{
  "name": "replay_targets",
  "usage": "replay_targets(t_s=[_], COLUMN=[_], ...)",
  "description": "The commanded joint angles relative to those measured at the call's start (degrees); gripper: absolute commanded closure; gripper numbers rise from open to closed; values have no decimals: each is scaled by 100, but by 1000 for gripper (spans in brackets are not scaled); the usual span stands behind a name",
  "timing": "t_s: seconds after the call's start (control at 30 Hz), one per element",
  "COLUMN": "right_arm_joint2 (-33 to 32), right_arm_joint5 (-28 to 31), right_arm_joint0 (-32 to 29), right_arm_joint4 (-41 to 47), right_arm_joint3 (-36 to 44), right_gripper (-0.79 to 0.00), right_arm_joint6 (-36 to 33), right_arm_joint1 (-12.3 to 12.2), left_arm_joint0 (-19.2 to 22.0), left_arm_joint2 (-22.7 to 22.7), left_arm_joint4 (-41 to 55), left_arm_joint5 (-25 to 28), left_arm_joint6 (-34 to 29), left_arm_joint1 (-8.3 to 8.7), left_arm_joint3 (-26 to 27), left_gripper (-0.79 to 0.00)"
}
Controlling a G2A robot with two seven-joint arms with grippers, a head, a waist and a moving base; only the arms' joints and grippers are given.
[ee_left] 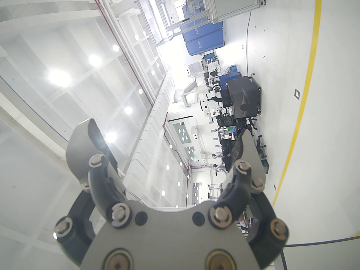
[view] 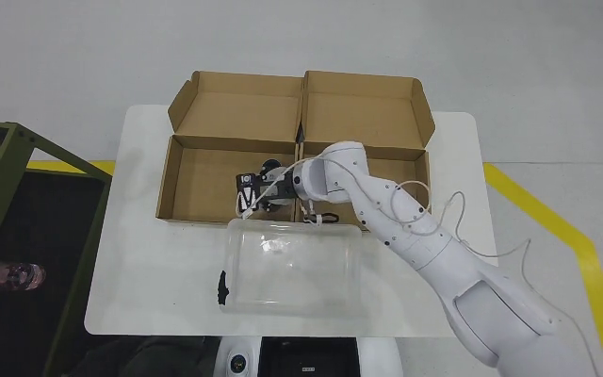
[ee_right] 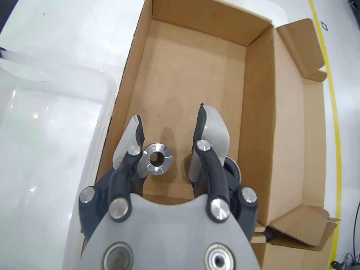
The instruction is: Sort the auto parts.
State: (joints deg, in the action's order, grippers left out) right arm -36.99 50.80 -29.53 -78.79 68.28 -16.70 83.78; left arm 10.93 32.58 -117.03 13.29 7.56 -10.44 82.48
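Seen between the fingers of the right gripper (ee_right: 170, 113), which stand wide apart and hold nothing, a metal part (ee_right: 156, 159) stands on end on the floor of a cardboard box (ee_right: 185, 71), bore upward. One finger overlaps it in the view, and it is well free of the other; whether it touches the overlapping finger I cannot tell. A gap that wide, with the part resting on its own, would suit either a release or a fresh grasp, and nothing here settles which. Behind the other finger a darker round thing (ee_right: 233, 167) peeps out, too hidden to name. The part lies by the box's near wall, at the end next to the second box (view: 367, 113), so this box looks like one sorting place. A clear tub (view: 292, 269) sits just outside that wall, toward the near edge of the table (view: 151, 264), probably the supply. The left gripper (ee_left: 167, 134) points out across the room, a little upward, fingers apart and empty, seemingly kept out of the way.
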Motion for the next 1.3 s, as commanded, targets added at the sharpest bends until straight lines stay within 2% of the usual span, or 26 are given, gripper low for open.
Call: replay_targets(t_s=[0.0, 0.2, 0.53, 0.8, 1.03, 1.1, 1.2, 1.27], right_arm_joint2=[-146, -586, -1384, -2198, -2915, -3124, -3444, -3639], right_arm_joint5=[-14, -17, 101, -28, -111, -146, -285, -397], right_arm_joint0=[-74, -449, -1553, -2510, -3464, -3775, -4213, -4467], right_arm_joint4=[48, 208, 720, 651, 432, 350, 192, 91], right_arm_joint3=[179, 811, 1953, 2902, 3697, 3897, 4154, 4272], right_gripper=[-345, -348, -366, -366, -382, -413, -533, -533], right_arm_joint6=[-8, -128, -314, -549, -495, -442, -359, -249], right_arm_joint1=[-47, -213, -534, -814, -1029, -1086, -1162, -1203], left_arm_joint0=[0, 0, 0, 0, 0, 0, 0, 0], left_arm_joint2=[0, 0, 0, 0, 0, 0, 0, 0], left_arm_joint4=[0, 0, 0, 0, 0, 0, 0, 0], left_arm_joint5=[0, 0, 0, 0, 0, 0, 0, 0], left_arm_joint6=[0, 0, 0, 0, 0, 0, 0, 0], left_arm_joint1=[0, 0, 0, 0, 0, 0, 0, 0], left_arm_joint3=[0, 0, 0, 0, 0, 0, 0, 0], left_gripper=[-785, -785, -785, -785, -785, -785, -785, -785])
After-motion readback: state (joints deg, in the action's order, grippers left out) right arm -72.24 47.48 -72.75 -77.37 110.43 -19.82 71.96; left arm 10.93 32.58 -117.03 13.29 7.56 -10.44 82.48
